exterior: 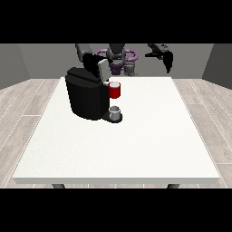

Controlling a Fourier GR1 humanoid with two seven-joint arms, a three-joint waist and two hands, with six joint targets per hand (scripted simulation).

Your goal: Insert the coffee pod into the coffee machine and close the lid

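Observation:
The black coffee machine (86, 97) stands on the left half of the white table (136, 136). Its lid (100, 68) appears raised at the top, showing a pale edge. The hand at the view's left (92, 60) is right above the machine's top, beside the lid, dark against dark. I can make out a coffee pod; it is in the machine's open pod holder. A small grey cup (115, 112) sits on the machine's base at its front. The hand at the view's right (168, 60) hangs in the air off the table's far edge, fingers relaxed and pointing down, holding nothing.
A coffee pod sits in the open pod holder at the upper right of the machine. The robot's torso (118, 56) is at the table's far edge. White tabletop stretches in front of and to the right of the machine.

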